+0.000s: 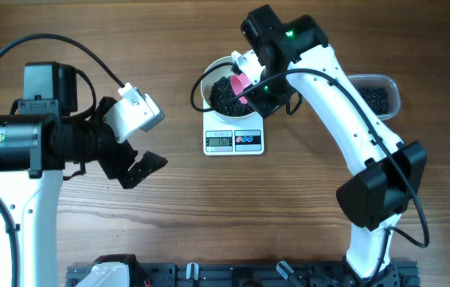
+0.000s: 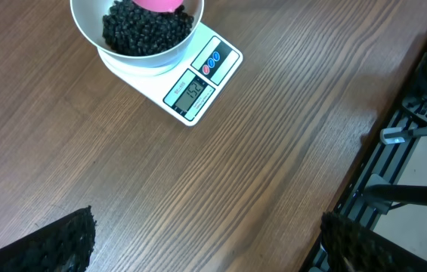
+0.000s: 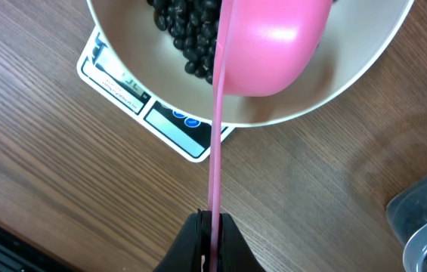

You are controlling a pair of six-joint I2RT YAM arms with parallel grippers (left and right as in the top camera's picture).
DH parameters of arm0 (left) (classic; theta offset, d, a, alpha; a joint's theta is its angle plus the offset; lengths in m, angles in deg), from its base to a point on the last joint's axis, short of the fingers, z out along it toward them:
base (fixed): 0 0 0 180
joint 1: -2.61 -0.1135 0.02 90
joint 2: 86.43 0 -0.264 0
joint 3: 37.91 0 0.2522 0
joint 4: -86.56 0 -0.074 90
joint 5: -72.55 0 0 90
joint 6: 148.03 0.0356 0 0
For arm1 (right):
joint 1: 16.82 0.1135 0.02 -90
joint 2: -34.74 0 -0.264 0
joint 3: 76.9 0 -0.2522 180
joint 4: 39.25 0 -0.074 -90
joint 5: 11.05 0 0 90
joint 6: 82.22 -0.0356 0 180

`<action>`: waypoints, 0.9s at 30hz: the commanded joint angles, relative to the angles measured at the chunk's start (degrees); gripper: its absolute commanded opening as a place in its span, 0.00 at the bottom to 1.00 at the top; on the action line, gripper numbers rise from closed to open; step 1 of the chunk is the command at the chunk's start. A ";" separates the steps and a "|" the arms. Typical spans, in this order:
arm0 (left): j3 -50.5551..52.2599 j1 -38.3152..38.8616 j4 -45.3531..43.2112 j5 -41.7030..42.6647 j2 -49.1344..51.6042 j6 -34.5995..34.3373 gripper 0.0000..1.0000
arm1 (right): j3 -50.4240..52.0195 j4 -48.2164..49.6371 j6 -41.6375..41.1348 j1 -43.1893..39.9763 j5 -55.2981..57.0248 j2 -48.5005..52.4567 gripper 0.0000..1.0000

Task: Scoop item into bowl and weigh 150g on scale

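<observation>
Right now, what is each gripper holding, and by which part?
Right gripper: the pink scoop, pinched at the end of its handle. Left gripper: open, nothing held.

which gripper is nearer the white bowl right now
Right. The right gripper, jaws shut on the pink scoop, sits beside the bowl with the scoop's cup over it. The left gripper, open, is well off to the bowl's left, not touching it.
</observation>
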 commanded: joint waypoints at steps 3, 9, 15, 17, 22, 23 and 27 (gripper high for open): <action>-0.81 -0.31 0.07 0.44 -0.57 0.55 1.00 | 0.17 2.86 0.39 0.15 -0.28 -0.48 0.04; -0.81 -0.31 0.07 0.44 -0.57 0.55 1.00 | 0.20 3.65 5.35 0.28 6.62 0.17 0.04; -0.81 -0.31 0.07 0.44 -0.57 0.55 1.00 | 0.20 2.97 9.27 2.12 14.60 2.16 0.04; -0.81 -0.31 0.07 0.44 -0.57 0.55 1.00 | 0.20 4.11 9.31 2.75 14.58 2.19 0.04; -0.81 -0.31 0.07 0.44 -0.57 0.55 1.00 | 0.20 5.18 10.71 3.85 14.60 2.89 0.04; -0.81 -0.31 0.07 0.44 -0.57 0.55 1.00 | 0.20 5.01 10.73 3.85 14.64 3.26 0.04; -0.81 -0.31 0.07 0.44 -0.57 0.55 1.00 | 0.20 4.68 10.71 4.22 14.64 5.27 0.04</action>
